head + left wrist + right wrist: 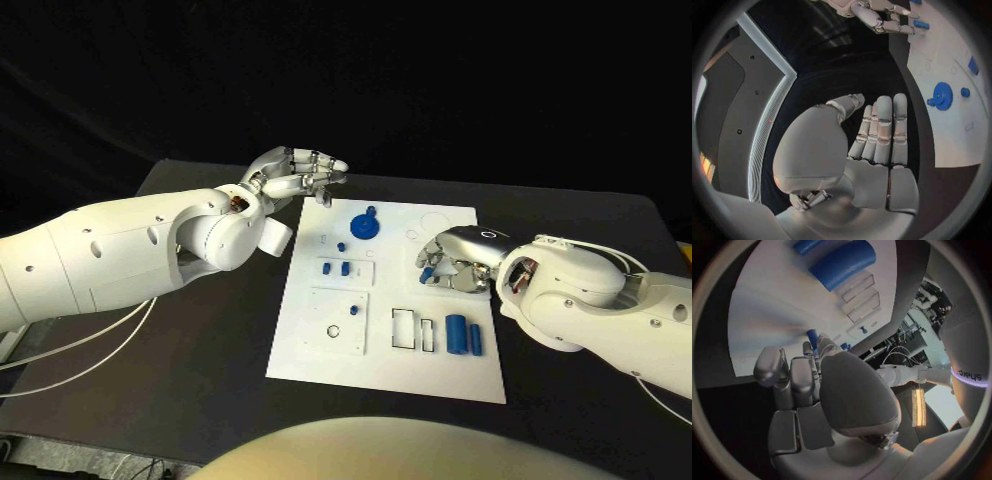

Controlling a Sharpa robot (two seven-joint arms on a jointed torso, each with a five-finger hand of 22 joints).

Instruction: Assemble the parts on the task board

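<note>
The white task board (pixel 389 368) lies mid-table. On its far part sits a blue gear (pixel 366 227) (pixel 943 95). Small blue pegs (pixel 336 268) stand left of centre. Two blue cylinders (pixel 463 336) (pixel 845 262) lie near the right edge, beside rectangular slots (pixel 417 330). My right hand (pixel 456 262) (pixel 811 375) hovers low over the board's right middle, fingers curled down, pinching a small blue peg (pixel 428 273) (pixel 812 336). My left hand (pixel 296 172) (pixel 876 135) is raised off the board's far left corner, its fingers straight side by side in the left wrist view, holding nothing.
The black table (pixel 202 330) surrounds the board, with bare surface on both sides. A small round outline is marked on a square plate on the board's near left. Cables (pixel 87 345) hang under my left arm at the table's left edge.
</note>
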